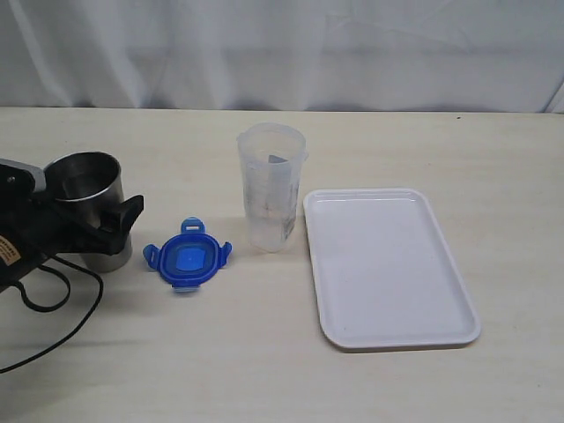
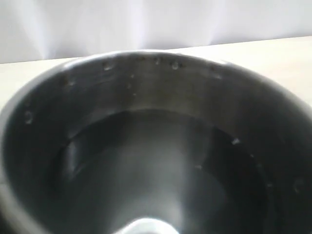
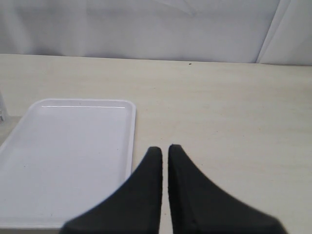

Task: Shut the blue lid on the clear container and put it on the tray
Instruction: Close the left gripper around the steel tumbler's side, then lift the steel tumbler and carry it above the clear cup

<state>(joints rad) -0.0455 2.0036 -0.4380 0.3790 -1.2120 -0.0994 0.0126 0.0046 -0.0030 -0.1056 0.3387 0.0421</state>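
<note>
clear container [image 1: 271, 185]: exterior view; stands upright on the table [image 1: 264, 370] with its mouth open, just beside the tray's far left corner and not on the tray.
tray [image 1: 392, 269]: exterior view; white, lying flat on the table, its long sides running away from the camera.
blue lid [image 1: 188, 256]: exterior view; lies flat on the table with its flaps spread. It is left of the tray, beyond the clear container, and apart from both.
steel tumbler [image 1: 84, 189]: exterior view; upright and well to the left of the tray, past the blue lid.
left gripper [image 1: 122, 217]: exterior view; black, at the steel tumbler, well apart from the tray. One finger crosses the tumbler's front and the other is hidden, so I cannot tell whether the claw is clamped or loose.
tumbler interior [image 2: 156, 161]: left wrist view; the dark steel inside fills the picture. The claw's fingers are out of view, so its grip cannot be told here either.
right gripper [image 3: 165, 147]: right wrist view; the two black fingers are pressed nearly together with only a thin slit between them, holding nothing. It is held back on the near side of the tray, out of the exterior view.
tray edge [image 3: 131, 146]: right wrist view; the low white rim lies well ahead of and below the fingertips, not touching them.
</note>
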